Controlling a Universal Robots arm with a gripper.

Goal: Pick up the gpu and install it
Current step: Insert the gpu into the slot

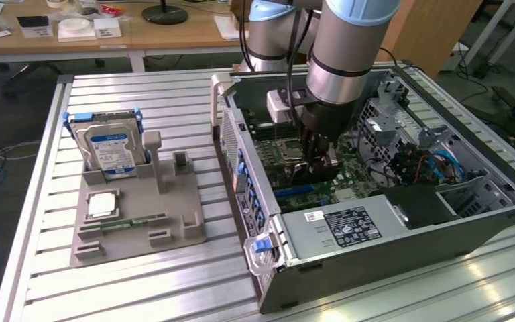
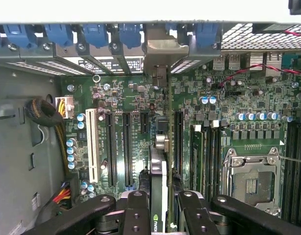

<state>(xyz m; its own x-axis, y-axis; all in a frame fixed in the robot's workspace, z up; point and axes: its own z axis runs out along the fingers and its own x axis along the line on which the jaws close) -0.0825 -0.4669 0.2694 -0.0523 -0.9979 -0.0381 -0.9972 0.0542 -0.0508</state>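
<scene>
My gripper [image 1: 316, 159] reaches down into the open computer case [image 1: 239, 154], over the green motherboard [image 1: 280, 137]. It is shut on the gpu [image 2: 159, 181], which the wrist view sees edge-on as a thin black card with a green logo between the two black fingers [image 2: 138, 210]. The card stands upright along a long slot of the motherboard [image 2: 228, 98]. Its silver bracket [image 2: 162, 49] meets the rear slot openings of the case. In the exterior view the gpu [image 1: 310, 176] shows as a dark block under the fingers.
A grey fixture [image 1: 182, 228] on the slatted table holds a silver hard drive [image 1: 107, 144], a memory stick [image 1: 132, 221] and a white chip [image 1: 102, 204]. Inside the case are the power supply [image 1: 347, 225], drive cage [image 1: 391, 121], CPU socket [image 2: 250, 176] and cable bundles [image 2: 42, 112].
</scene>
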